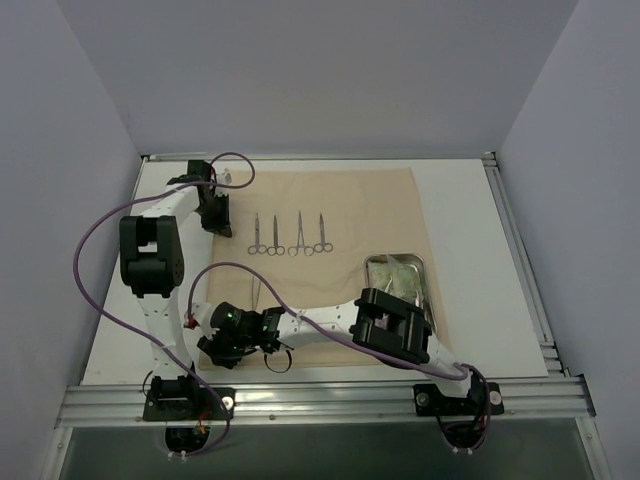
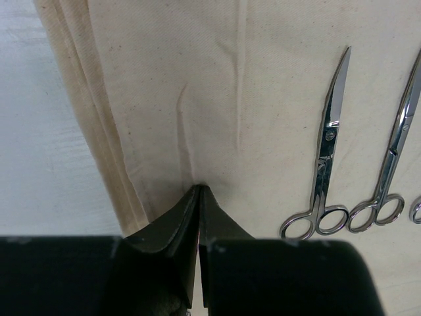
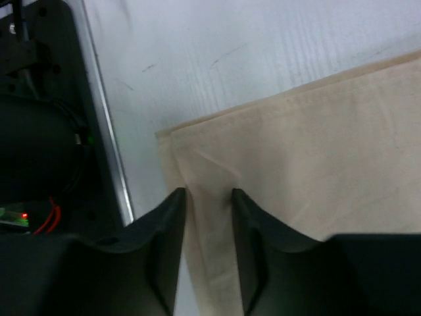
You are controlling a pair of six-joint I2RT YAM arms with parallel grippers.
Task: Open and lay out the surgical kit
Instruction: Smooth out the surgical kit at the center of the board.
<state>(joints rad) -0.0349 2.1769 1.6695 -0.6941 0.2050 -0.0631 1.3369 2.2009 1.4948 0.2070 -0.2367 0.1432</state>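
The beige cloth wrap (image 1: 340,200) lies spread flat on the white table. Four ring-handled tools (image 1: 290,236) lie in a row on its far left part. The steel tray (image 1: 398,285) with pale packets sits on its right part. My left gripper (image 1: 218,215) is at the cloth's far left edge. In the left wrist view it (image 2: 198,188) is shut, pinching a crease of the cloth (image 2: 197,79) beside two pairs of scissors. My right gripper (image 1: 212,340) is at the cloth's near left corner. It (image 3: 207,194) is open, straddling the cloth's hem (image 3: 210,164).
A thin steel tool (image 1: 258,288) lies on the cloth near the right wrist. An aluminium rail (image 1: 320,400) runs along the near table edge, also in the right wrist view (image 3: 105,131). Purple cables (image 1: 95,240) loop beside the left arm. Walls enclose the table.
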